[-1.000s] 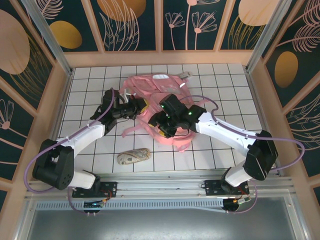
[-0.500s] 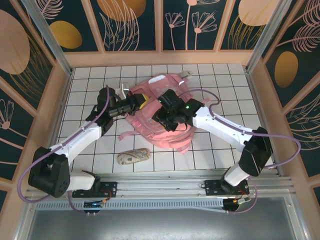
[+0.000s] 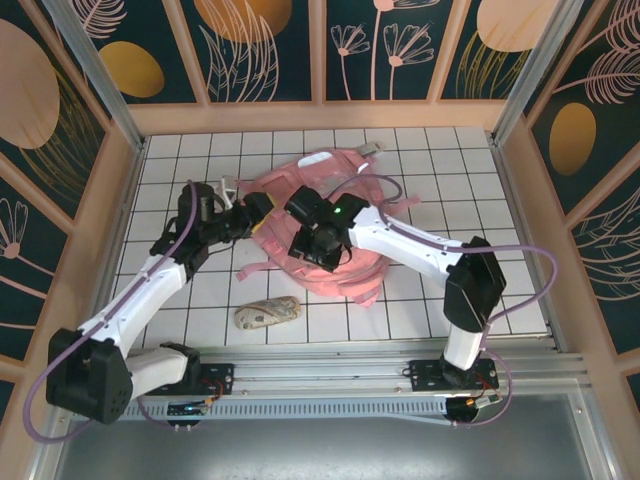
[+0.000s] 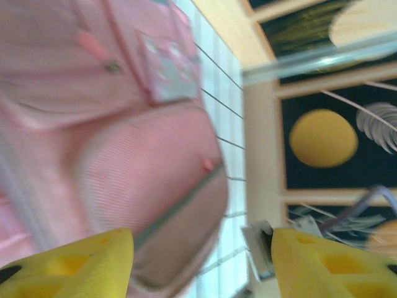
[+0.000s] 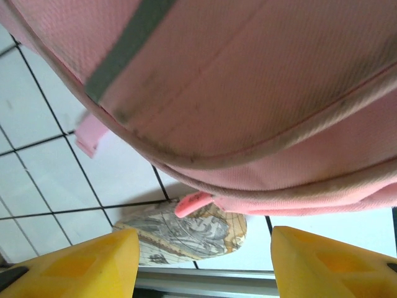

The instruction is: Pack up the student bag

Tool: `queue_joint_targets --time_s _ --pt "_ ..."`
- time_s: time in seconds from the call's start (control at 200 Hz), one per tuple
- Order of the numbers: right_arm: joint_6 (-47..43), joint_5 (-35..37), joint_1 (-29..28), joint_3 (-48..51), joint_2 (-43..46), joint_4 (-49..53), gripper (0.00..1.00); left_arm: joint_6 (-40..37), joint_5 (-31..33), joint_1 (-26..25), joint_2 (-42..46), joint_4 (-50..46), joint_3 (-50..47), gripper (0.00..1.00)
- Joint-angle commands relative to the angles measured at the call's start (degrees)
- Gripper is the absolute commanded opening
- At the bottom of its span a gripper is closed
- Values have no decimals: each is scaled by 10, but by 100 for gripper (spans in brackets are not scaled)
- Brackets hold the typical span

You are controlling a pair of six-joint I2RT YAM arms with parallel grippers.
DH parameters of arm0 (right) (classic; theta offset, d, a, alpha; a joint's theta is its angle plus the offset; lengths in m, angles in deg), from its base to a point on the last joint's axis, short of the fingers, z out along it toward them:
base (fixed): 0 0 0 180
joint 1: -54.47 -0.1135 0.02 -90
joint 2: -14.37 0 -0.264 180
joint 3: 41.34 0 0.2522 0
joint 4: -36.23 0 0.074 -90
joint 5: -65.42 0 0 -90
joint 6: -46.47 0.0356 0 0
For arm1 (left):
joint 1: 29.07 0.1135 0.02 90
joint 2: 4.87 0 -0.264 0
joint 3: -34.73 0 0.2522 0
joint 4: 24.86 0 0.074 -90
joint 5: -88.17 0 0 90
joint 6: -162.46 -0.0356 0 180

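Student bag (image 3: pixel 300 180): slumped mid-way across the white gridded table (image 3: pixel 450 160), pink, straps trailing toward the arm bases. Directly beneath both end effectors.

Left gripper (image 3: pixel 252 208) at the bag's left edge, jaws spread wide, nothing between them. Right gripper (image 3: pixel 316 246) over its middle, likewise wide and empty, facing past the near rim.

Just beyond that rim, toward the bases: map-print pencil pouch (image 3: pixel 267 313), long axis roughly left to right, near the bag but seemingly not touching. Probably the closer reach for the right gripper.

Patch on the bag too blurred to read; no legible writing elsewhere.
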Motion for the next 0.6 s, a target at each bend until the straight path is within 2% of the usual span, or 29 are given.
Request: queue_joint_targets --time_s 0.0,0.165,0.46,0.595 --pt "-13 30 -10 -29 -16 49 59 -87 101 9 29 -130 19 66" --pt "-19 36 -26 -26 -40 51 59 -139 154 10 52 -190 45 69" --pt "-36 62 -37 -83 -89 74 59 -124 156 10 99 -196 11 70" --pt "-42 71 -37 -105 -111 88 53 -125 157 10 105 -200 10 70"
